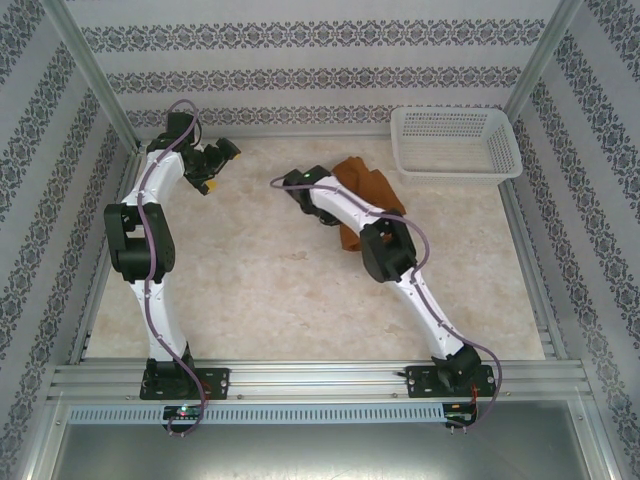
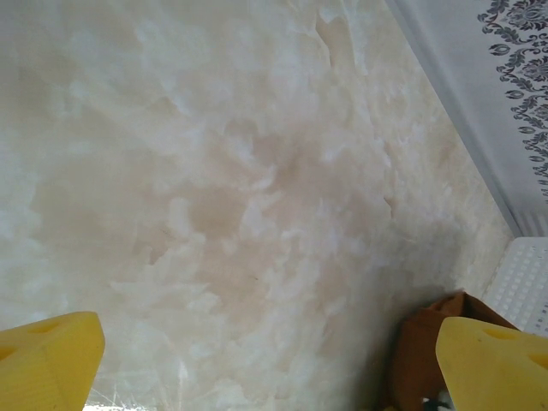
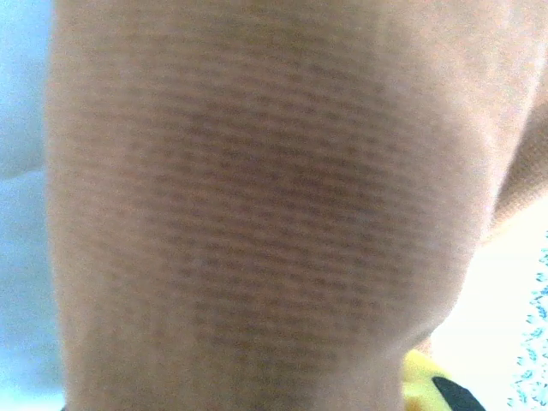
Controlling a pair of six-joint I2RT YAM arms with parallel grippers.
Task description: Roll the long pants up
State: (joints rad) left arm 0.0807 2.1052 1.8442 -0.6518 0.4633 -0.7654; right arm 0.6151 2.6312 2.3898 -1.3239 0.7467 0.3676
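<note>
slippage risk: the long pants point(image 1: 365, 188) blanket the right gripper, so we cannot tell its grip; a weak pinch would drop them. left gripper point(image 2: 272, 368) gapes, idle.

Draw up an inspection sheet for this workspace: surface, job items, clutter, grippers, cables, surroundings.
Surface: pale marbled table, no spill seen.
Job's things: long pants, bunched in a heap under the right arm, not laid flat.
Clutter: white mesh basket at the far right corner.
Grippers: left gripper open over the table; right gripper at the pants, state unclear.
Cables: purple cables along each arm, no snag seen.
Surroundings: patterned walls, aluminium frame.
</note>
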